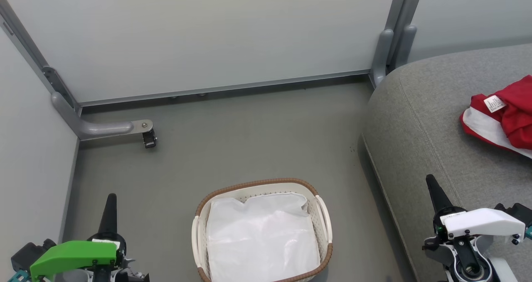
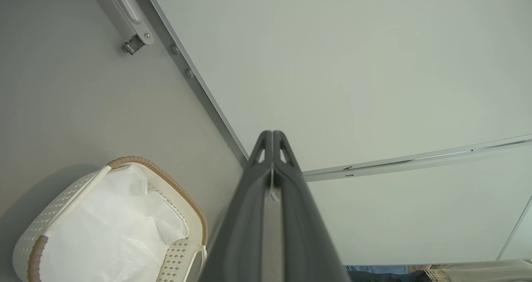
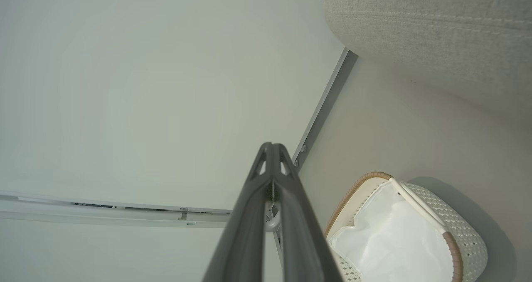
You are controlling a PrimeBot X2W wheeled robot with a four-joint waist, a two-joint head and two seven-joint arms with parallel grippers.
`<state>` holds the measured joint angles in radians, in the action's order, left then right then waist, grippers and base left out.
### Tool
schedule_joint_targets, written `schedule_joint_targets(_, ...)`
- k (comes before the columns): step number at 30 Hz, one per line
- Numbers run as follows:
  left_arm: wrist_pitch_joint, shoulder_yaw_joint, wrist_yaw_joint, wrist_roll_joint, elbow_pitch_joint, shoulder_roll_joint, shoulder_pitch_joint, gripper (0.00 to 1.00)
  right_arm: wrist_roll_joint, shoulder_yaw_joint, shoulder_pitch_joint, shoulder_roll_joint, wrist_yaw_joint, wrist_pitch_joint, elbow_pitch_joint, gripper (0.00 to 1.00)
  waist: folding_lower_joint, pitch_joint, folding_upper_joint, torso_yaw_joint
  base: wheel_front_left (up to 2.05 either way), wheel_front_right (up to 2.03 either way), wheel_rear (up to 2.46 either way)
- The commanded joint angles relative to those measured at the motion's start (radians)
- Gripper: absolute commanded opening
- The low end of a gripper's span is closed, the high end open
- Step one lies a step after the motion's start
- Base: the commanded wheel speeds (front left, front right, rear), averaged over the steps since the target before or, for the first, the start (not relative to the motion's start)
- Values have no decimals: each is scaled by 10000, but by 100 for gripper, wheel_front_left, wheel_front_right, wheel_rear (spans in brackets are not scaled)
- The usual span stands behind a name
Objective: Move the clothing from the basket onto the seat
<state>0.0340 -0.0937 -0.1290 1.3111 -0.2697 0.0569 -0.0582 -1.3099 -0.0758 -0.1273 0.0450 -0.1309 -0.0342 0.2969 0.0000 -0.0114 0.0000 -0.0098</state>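
Observation:
The clothing (image 1: 505, 114), bright red with a broad white panel and a small white label, lies on the grey seat (image 1: 419, 128) at the far right. The white basket (image 1: 324, 219) with the brown woven rim stands on the floor at bottom centre, holding a white liner sheet (image 1: 262, 238). My left gripper (image 1: 111, 198) is shut and empty at the lower left, left of the basket. My right gripper (image 1: 430, 179) is shut and empty over the seat's front edge. Both wrist views show the basket (image 2: 183, 255) (image 3: 461, 232) and pressed-together fingers (image 2: 272, 137) (image 3: 272, 148). The seat (image 3: 436, 37) fills the right wrist view's upper right.
Pale partition walls (image 1: 208, 37) close the back and left. A grey bracket with a caster (image 1: 147, 137) juts onto the floor at the left wall, and a grey post (image 1: 388, 51) stands by the seat's corner. Grey floor (image 1: 249, 141) lies between basket and wall.

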Motion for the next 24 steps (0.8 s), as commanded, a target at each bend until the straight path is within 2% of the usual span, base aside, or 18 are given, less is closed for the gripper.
schedule_joint_targets(1, 56, -58, -21, 239, 89, 14, -277, 0, -246, -48, 78, 59, -1, -54, -125, 0, 0, 2, 0, 4, 0, 0, 0)
schedule_joint_targets(24, 525, -166, -27, 1936, 202, -39, -469, 0, -1952, -268, 171, 72, 1, -534, -387, 0, 0, 48, 0, 57, 0, 0, 0)
